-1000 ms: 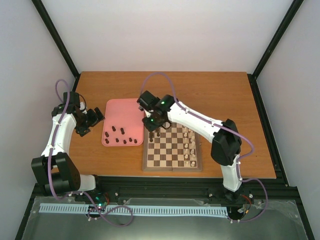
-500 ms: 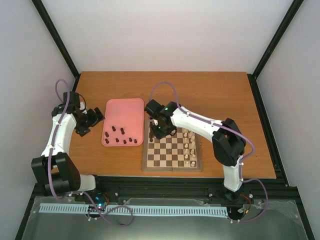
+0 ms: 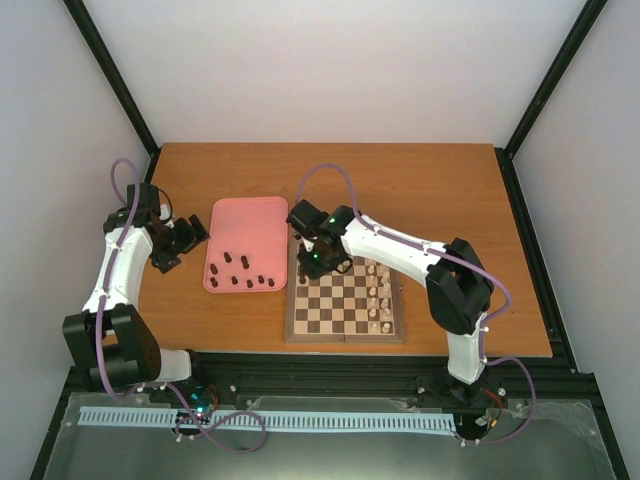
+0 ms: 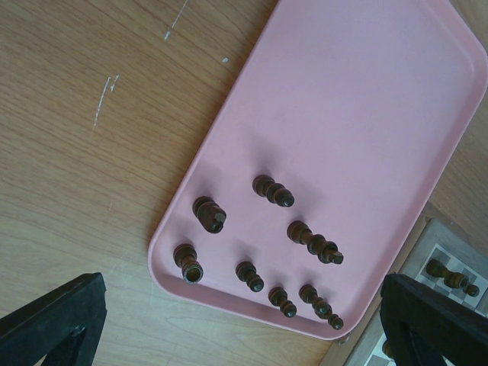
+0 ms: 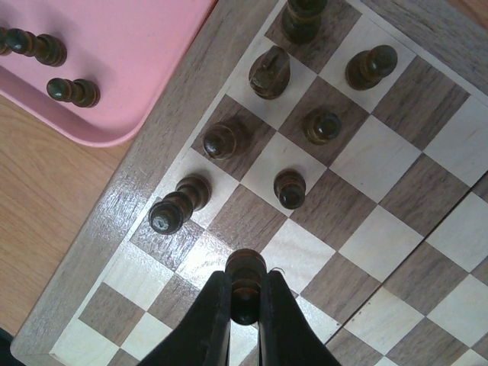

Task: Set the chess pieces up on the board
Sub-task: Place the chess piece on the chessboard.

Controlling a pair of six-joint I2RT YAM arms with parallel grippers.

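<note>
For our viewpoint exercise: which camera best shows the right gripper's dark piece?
Right wrist view: the dark piece sits large in the right gripper. The top view hides it under the right arm; left wrist lacks it.

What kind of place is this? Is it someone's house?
Probably not a house. It looks like a robot test booth in a lab: a left arm and a right arm bolted to a black metal frame, white walls boxing in one wooden table, and a chessboard and a pink tray set out.
</note>
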